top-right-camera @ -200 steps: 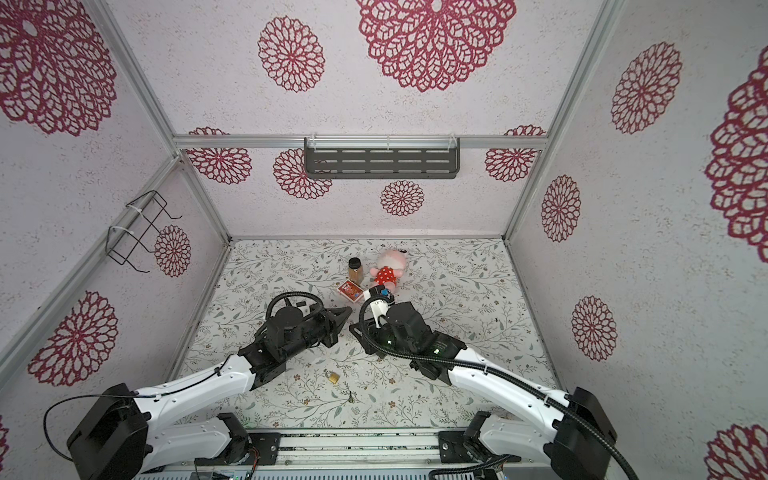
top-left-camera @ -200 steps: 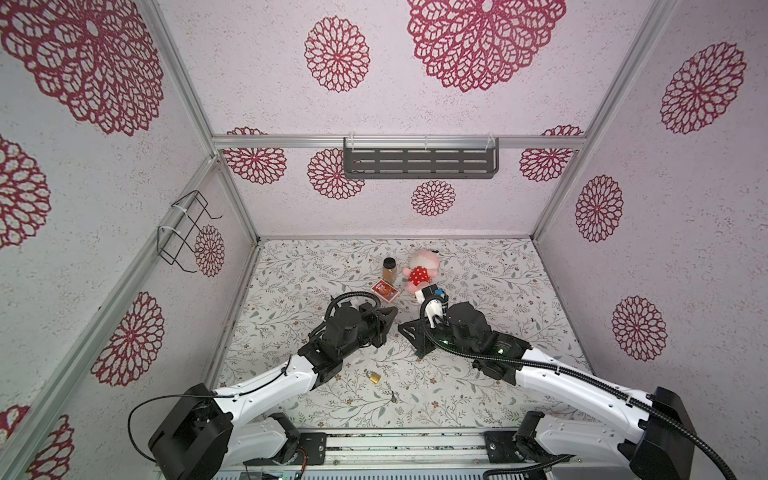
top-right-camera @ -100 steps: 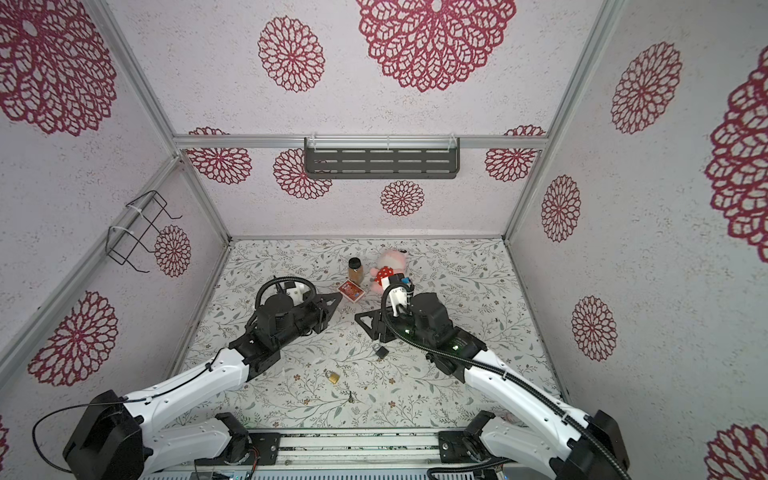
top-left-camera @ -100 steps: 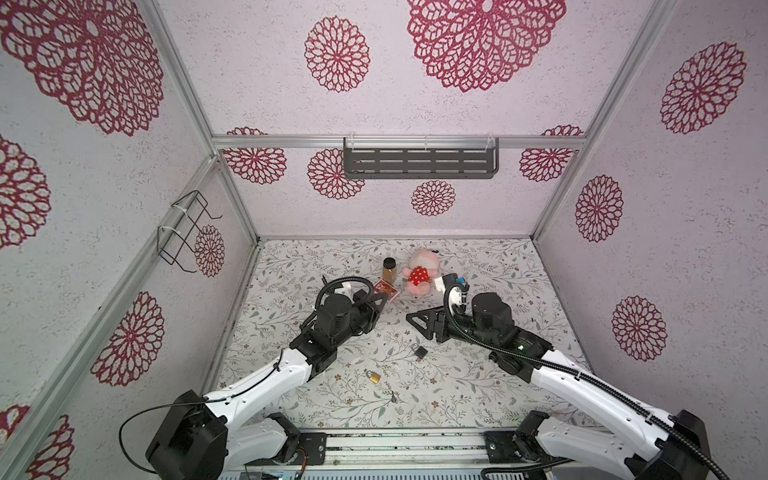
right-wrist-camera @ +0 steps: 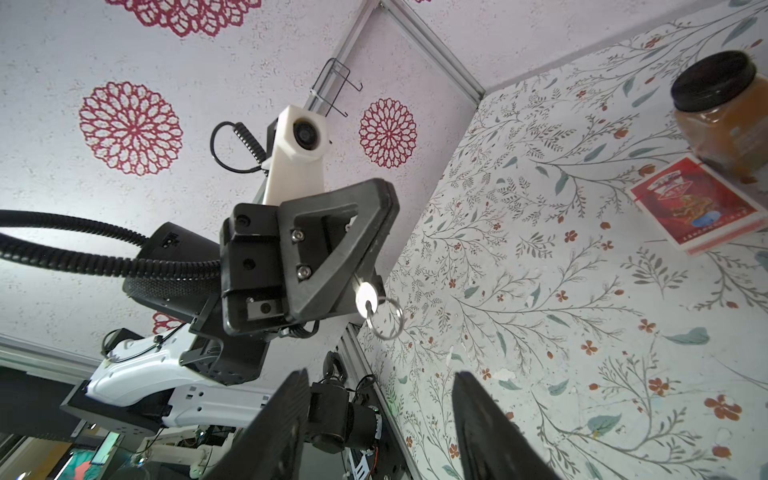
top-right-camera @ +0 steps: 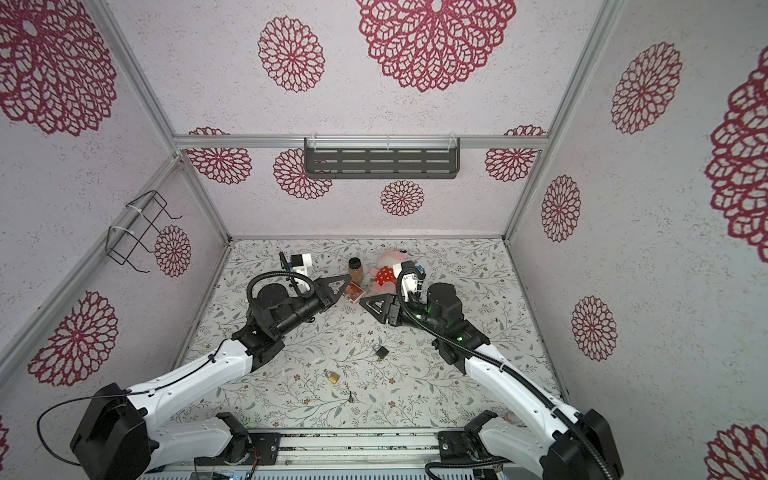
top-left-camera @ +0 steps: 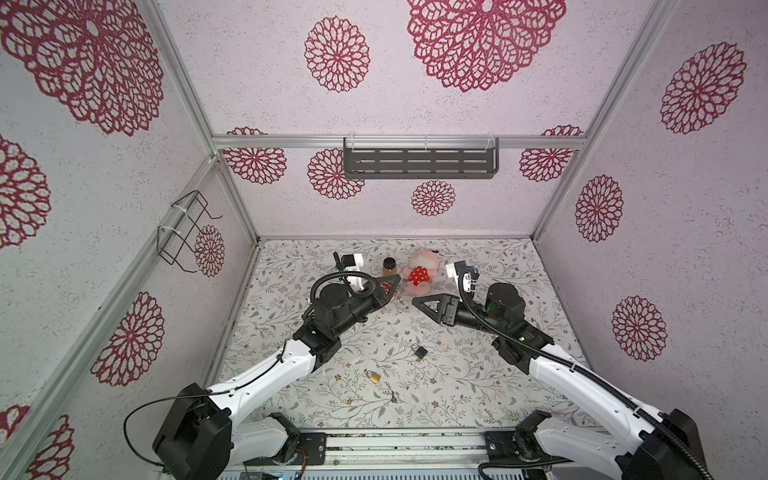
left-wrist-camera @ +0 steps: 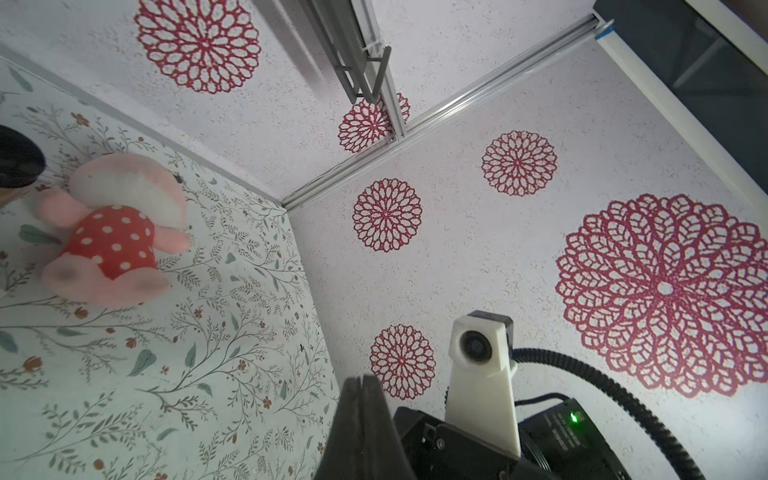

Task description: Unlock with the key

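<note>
My left gripper (top-left-camera: pixel 396 284) (top-right-camera: pixel 347 277) hovers above the table's back middle, shut on a small silver key (right-wrist-camera: pixel 366 297) with a split ring hanging from it, as the right wrist view shows. In the left wrist view its jaws (left-wrist-camera: pixel 362 379) are pressed together. My right gripper (top-left-camera: pixel 416 300) (top-right-camera: pixel 363 300) faces it, a short gap away, open and empty, with its fingers (right-wrist-camera: pixel 286 399) wide apart. A black padlock (top-left-camera: pixel 420 351) (top-right-camera: pixel 381 352) lies on the table below and in front of both grippers. Nearer the front lie a brass padlock (top-left-camera: pixel 374 376) (top-right-camera: pixel 333 376) and a second key (top-left-camera: pixel 393 397) (top-right-camera: pixel 351 398).
A pink plush toy in a red dotted dress (top-left-camera: pixel 419 274), a brown jar with a black lid (top-left-camera: pixel 389 266) and a red card box (top-right-camera: pixel 354 291) sit at the back of the table. A grey shelf (top-left-camera: pixel 419 163) hangs on the back wall and a wire rack (top-left-camera: pixel 187 232) on the left wall.
My right gripper opened and let the key go; the black padlock already lay on the table. Both grippers moved up. The left stayed shut on the key.
</note>
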### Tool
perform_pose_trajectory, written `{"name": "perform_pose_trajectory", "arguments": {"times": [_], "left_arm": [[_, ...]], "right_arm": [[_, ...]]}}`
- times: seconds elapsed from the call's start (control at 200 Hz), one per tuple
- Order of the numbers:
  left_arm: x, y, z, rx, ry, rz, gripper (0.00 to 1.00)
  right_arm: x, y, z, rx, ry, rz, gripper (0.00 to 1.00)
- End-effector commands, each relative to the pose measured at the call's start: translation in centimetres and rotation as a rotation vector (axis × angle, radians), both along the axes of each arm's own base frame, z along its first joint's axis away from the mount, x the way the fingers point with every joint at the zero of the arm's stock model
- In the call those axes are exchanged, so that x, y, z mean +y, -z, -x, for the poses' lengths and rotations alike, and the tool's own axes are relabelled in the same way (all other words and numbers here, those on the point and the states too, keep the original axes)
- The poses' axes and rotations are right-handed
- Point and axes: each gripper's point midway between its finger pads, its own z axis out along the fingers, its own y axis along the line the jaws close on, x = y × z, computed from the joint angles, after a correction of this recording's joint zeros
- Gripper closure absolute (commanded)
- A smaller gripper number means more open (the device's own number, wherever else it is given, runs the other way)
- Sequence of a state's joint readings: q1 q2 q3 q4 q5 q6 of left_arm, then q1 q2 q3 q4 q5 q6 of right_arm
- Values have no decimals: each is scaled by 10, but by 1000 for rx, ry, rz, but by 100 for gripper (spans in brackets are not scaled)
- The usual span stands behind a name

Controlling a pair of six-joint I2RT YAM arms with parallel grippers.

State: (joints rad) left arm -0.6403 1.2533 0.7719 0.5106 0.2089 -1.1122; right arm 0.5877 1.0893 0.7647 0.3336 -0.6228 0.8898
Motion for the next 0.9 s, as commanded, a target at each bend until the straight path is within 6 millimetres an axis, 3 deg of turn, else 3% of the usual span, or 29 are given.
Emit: {"name": "perform_pose_trajectory", "arguments": {"times": [0.0, 0.56, 0.896], "left_arm": [[-8, -29, 5, -152, 55, 6, 100], [-19, -44, 6, -231, 107, 45, 100], [-21, -43, 6, -224, 119, 43, 100]], "right_arm": [[4, -26, 6, -64, -71, -91, 43], [17, -31, -4, -65, -143, -156, 54], [18, -40, -9, -80, -142, -191, 58]]}}
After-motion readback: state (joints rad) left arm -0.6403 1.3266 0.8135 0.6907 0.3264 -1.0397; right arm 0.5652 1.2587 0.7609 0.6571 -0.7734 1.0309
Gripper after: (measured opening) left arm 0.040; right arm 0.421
